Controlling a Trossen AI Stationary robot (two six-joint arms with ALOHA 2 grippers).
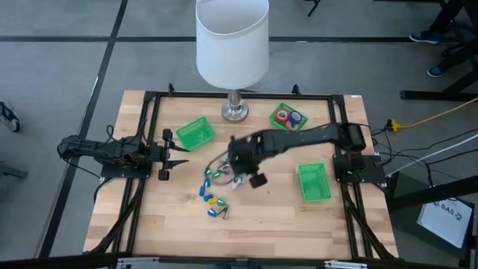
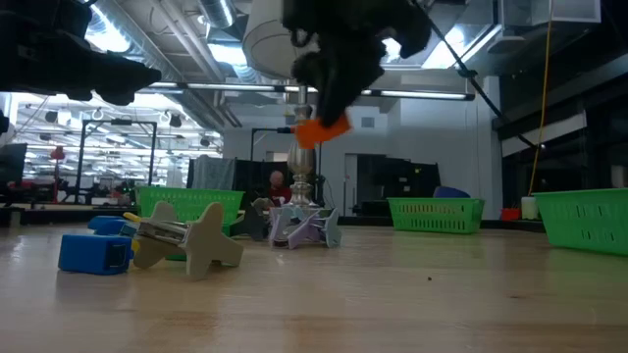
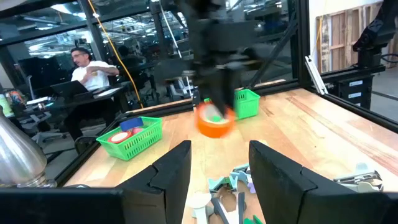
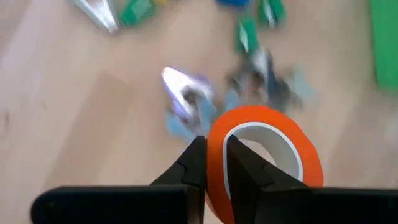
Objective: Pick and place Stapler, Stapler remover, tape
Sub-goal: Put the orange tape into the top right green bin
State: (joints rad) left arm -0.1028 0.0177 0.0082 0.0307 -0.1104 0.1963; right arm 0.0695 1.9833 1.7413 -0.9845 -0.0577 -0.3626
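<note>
Carrying step underway: right gripper (image 4: 211,163) pinches the wall of an orange tape roll (image 4: 273,155), one finger inside the ring and one outside, held in the air above the scattered pile of staplers and removers (image 1: 215,196) near table centre. One green bin (image 1: 287,116), beyond the pile toward the lamp (image 1: 232,45), already holds tape rolls, so that is the likely target. Next move calls for swinging over that bin and releasing. Left gripper (image 3: 217,174) waits at the table's left edge, fingers spread, empty.
</note>
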